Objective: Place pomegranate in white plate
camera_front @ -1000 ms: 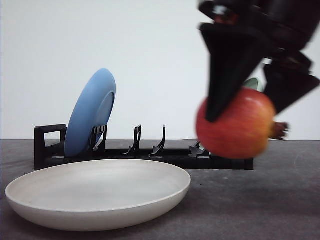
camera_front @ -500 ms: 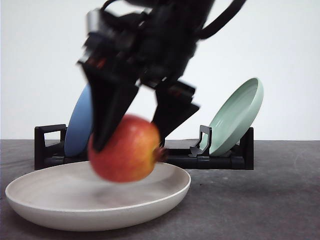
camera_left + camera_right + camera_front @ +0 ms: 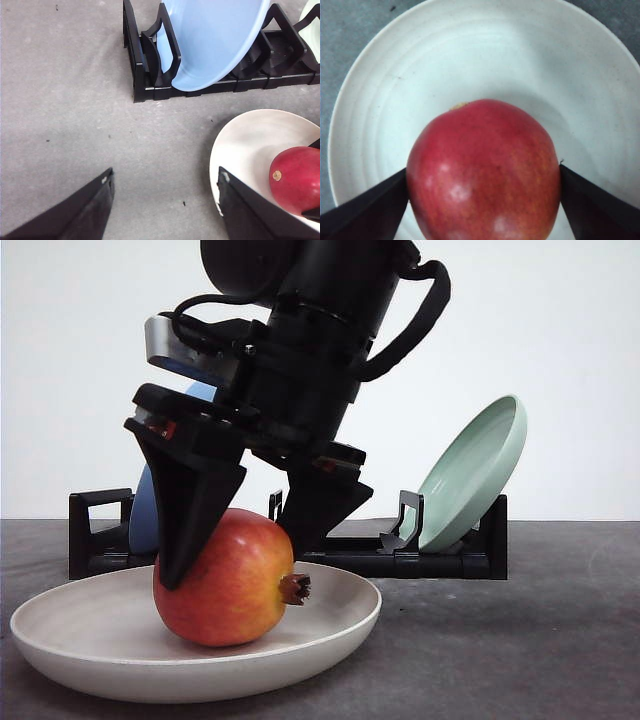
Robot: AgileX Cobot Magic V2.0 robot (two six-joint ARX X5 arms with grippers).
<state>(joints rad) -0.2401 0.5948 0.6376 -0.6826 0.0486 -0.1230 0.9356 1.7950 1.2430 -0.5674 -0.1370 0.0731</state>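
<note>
pomegranate point(image 3: 226, 581) lowered into white plate point(image 3: 80, 635), right gripper point(image 3: 245, 555) tilted, clamping it

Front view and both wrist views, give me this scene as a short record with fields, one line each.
pomegranate: red fruit, resting in the white plate, crown nub pointing to the robot's right
white plate: shallow cream plate on the grey table, in front of the rack
right gripper: closed on the pomegranate, a finger on either side
left gripper: open, nothing between its fingers, over bare table beside the white plate
dish rack: black, behind the plate
blue plate: standing in the rack
green plate: leaning in the rack's right end
</note>
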